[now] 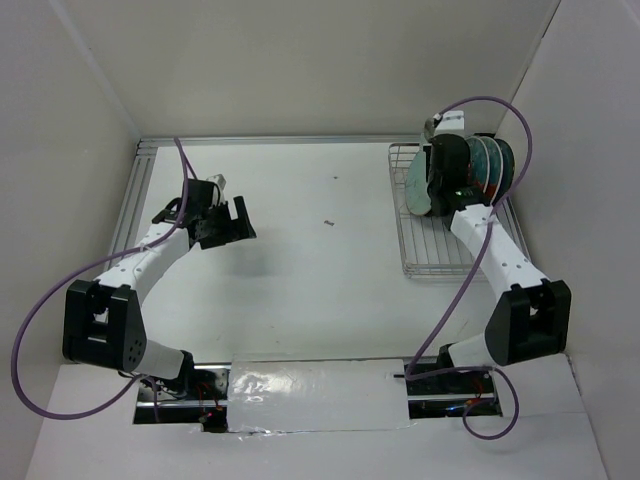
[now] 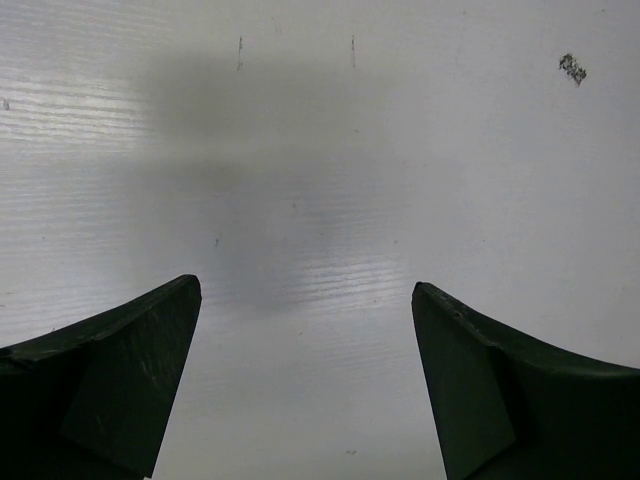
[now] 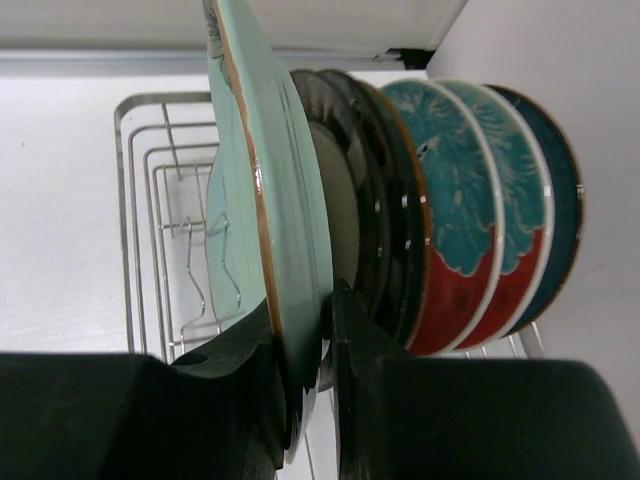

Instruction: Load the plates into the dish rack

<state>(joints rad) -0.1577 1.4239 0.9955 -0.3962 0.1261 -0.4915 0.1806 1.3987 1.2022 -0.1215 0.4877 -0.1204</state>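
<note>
- As the top external view shows, the dish rack (image 1: 430,270) is set at the far right of the table (image 1: 320,290). The plates (image 1: 485,160) are stood on edge in its far half, and no plate is carried by the near tines.
- In the same view the right gripper (image 1: 440,190) is held at the mint-green plate (image 1: 415,188), at the left end of the row. The left gripper (image 1: 232,222) is held well apart, over the left of the table, so the right arm is judged the nearer.
- In the left wrist view the left gripper (image 2: 305,290) is shown with its fingers spread wide. Nothing lies between them, and only the table (image 2: 320,150) is seen below.
- In the right wrist view the right gripper (image 3: 325,300) is shown pinching the mint-green plate (image 3: 245,200) at its rim, one finger on each face.
- The plate is held upright, face to face with its neighbours. From the fingers the row runs rightward: dark-rimmed plates (image 3: 375,200), red-and-teal plates (image 3: 460,200), then a dark teal plate (image 3: 565,200).
- Bare wires of the dish rack (image 3: 150,200) are seen to the left of the held plate.
- Whether the plate's lower edge is seated between tines is hidden.
- The release is judged tight, since the inner finger sits in the narrow gap beside the next plate.
</note>
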